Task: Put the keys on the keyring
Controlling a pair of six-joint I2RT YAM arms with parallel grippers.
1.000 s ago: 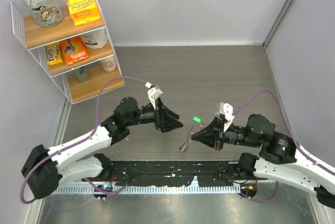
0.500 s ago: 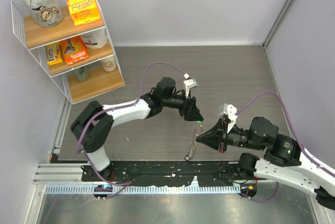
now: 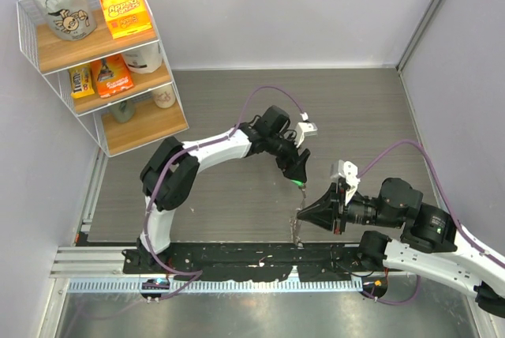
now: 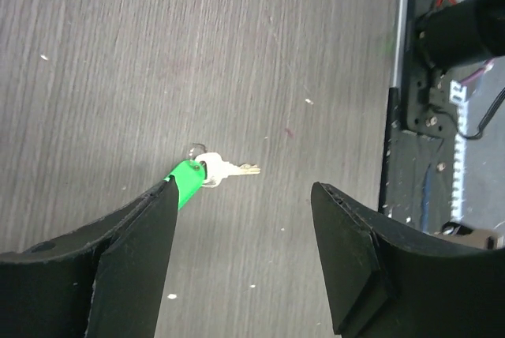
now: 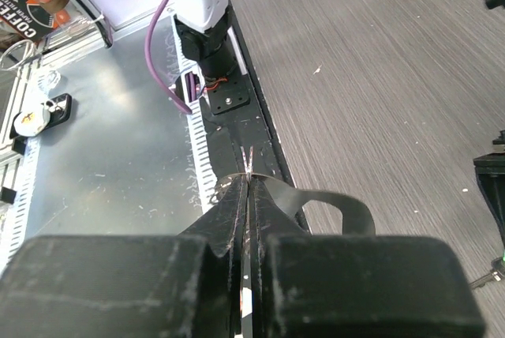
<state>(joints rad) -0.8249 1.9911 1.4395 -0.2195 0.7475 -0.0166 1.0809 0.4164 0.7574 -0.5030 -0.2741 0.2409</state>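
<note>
Presently, the step in hand is judged to be the picking up of the green-headed key [image 4: 211, 172] by the left gripper [image 4: 243, 194]. Its two fingers are spread wide and nothing is held between them. The key is lying flat on the grey table [image 4: 118, 38], with its silver blade pointed into the gap and its green head partly hidden under the tip of one finger. Whether this finger is touching the head cannot be told.

The keyring [image 3: 297, 227] is pinched by the right gripper [image 5: 247, 184], whose fingers are pressed together on it. In the overhead view the glittering chain is seen hanging down from that gripper, near the key and just beside the black rail at the table's front edge.

For a good grasp, the left wrist should probably be shifted a little sideways first, so that the key is brought to the middle of the gap and not left under one fingertip. The fingers should then be lowered until the table is almost met, because the key is thin and flat and can easily be pushed away instead of gripped. It is advised that only the green head is clamped, so that the end meant for the ring is left free. Meanwhile, the keyring should be held firmly and quietly by the right gripper.
</note>
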